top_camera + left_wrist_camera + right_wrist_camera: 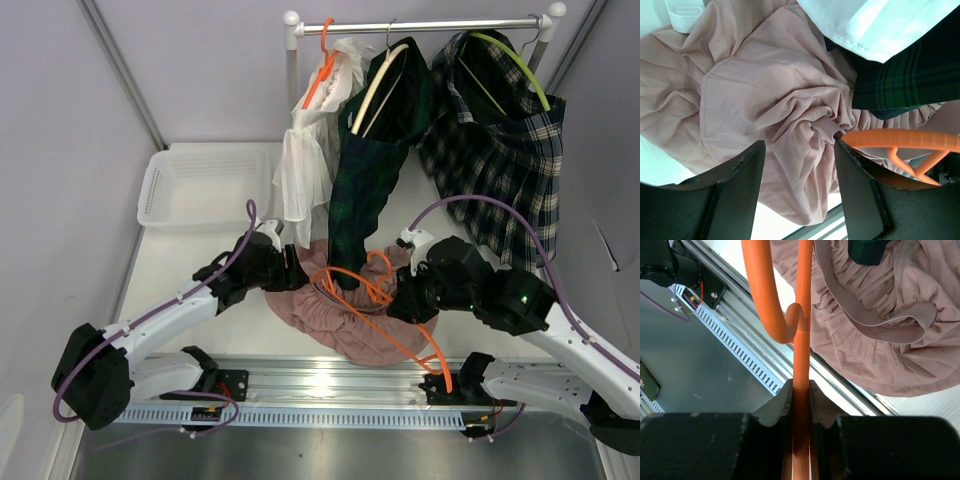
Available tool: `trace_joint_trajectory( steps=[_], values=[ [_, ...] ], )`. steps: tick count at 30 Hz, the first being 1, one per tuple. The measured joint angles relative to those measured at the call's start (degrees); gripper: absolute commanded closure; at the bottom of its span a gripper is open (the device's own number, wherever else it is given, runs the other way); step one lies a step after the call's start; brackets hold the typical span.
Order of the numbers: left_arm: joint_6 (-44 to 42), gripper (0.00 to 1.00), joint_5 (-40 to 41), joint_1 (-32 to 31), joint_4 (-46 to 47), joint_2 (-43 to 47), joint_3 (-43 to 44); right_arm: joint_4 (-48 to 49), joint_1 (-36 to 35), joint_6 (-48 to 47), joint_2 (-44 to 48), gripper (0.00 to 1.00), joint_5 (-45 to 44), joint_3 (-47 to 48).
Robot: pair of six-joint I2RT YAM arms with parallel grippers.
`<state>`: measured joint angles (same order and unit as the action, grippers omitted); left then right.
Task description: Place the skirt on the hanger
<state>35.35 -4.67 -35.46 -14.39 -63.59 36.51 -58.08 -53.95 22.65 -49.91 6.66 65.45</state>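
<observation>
The pink pleated skirt lies crumpled on the table between my two arms. An orange hanger lies across it, its hook toward the back. My right gripper is shut on the hanger's shoulder arm, and the skirt's waistband curls just beyond it. My left gripper is open at the skirt's left side. Its fingers straddle a bunched fold of the skirt without pinching it. One end of the hanger sits by the right finger.
A clothes rack at the back carries a white garment, a dark green plaid garment hanging down onto the skirt, and a plaid skirt. A white basket stands back left. An aluminium rail runs along the near edge.
</observation>
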Motion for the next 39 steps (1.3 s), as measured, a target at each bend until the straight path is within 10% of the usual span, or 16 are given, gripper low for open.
trace_joint_trajectory(
  steps=[39],
  values=[
    [-9.3, 0.42, 2.6, -8.0, -6.4, -2.4, 7.9, -3.8, -7.4, 0.9, -4.0, 1.0, -10.6, -1.7]
  ],
)
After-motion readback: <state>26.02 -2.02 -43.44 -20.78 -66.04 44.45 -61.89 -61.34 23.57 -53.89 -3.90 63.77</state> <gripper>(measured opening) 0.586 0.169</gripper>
